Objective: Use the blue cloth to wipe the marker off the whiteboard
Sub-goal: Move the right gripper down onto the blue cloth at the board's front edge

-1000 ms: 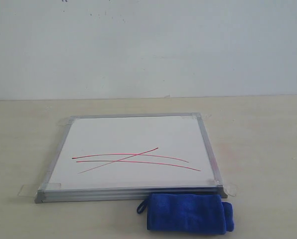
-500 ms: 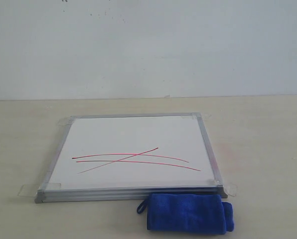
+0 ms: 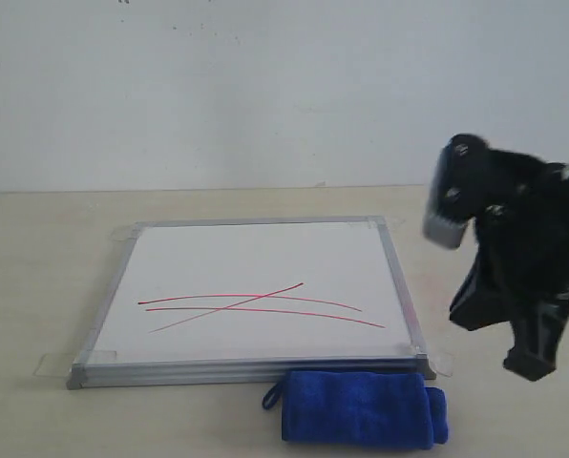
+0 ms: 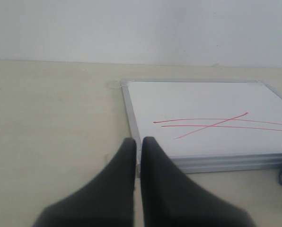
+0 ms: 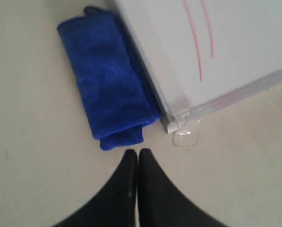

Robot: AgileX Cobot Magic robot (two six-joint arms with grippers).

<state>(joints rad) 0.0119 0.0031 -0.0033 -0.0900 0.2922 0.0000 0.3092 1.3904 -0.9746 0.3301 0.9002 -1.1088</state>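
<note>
The whiteboard [image 3: 256, 253] lies flat on the table, with the marker [image 3: 256, 303] as a few crossing red strokes on its near half. Just off the board's front edge lies the blue cloth [image 3: 361, 408], rolled, its loop pointing left. My right gripper [image 3: 528, 363] hangs shut and empty above the table, to the right of the board's front right corner. Its wrist view has the tips [image 5: 137, 152] just short of the cloth's [image 5: 110, 71] end, beside the whiteboard [image 5: 245, 42] and marker [image 5: 194, 42]. My left gripper [image 4: 138, 139] is shut, empty, held above the table, well back from the whiteboard.
Clear tape tabs [image 3: 442, 363] stick out from the board's corners onto the beige table [image 3: 514, 210]. A white wall [image 3: 284, 86] rises behind the table. The left arm does not appear in the exterior view.
My right arm has come into the exterior view from the right, above the table beside the board. The board, marker lines and cloth have not moved.
</note>
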